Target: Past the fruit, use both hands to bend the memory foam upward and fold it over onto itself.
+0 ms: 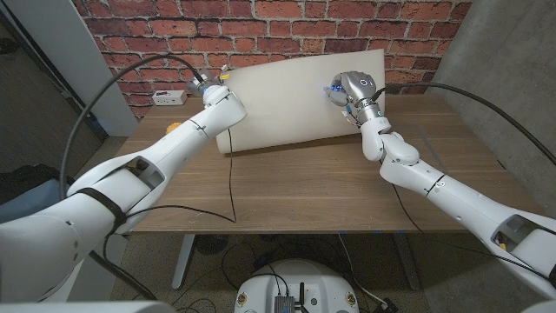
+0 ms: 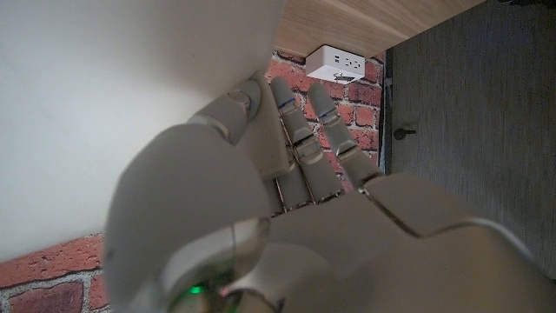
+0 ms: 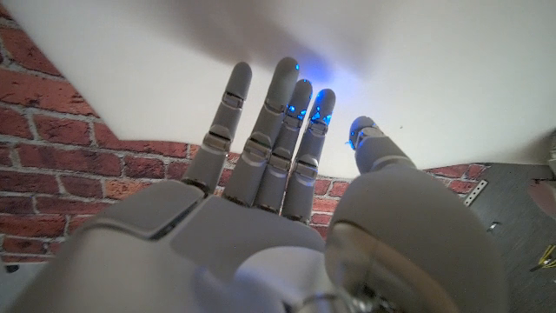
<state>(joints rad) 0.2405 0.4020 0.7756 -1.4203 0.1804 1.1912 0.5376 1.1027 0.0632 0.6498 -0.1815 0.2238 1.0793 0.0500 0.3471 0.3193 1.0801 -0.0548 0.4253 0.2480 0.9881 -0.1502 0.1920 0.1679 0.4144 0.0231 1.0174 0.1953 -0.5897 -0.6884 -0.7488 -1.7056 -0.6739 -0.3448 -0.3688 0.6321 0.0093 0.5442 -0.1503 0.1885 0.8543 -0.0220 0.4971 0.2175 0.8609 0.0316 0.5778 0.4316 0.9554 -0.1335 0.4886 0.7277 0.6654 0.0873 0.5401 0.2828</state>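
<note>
Wooden table (image 1: 287,187), plank-grain top, brown; red brick wall (image 1: 261,26) behind it, grey concrete panel (image 1: 512,43) to the right of the wall, grey panel at far left. White power strip (image 1: 167,96) sits at the table's back left corner, also seen in the left wrist view beside brick. Memory foam (image 1: 304,100), cream sheet, stands raised off the table at the back, lower edge on the tabletop, upper edge tilted against the brick backdrop, higher on the right side. Left hand (image 1: 207,87) at the foam's upper left corner; left wrist view shows fingers (image 2: 291,130) pressed along the foam edge with thumb on the other face, gripping it. Right hand (image 1: 349,94) at the foam's right part; right wrist view shows fingers (image 3: 287,104) spread and fingertips touching the foam face, blue light glowing there, a real grasp can't be told. Small yellow-orange item (image 1: 174,127) peeks out beside the left forearm, too hidden to identify. Black cables trail over the table.
</note>
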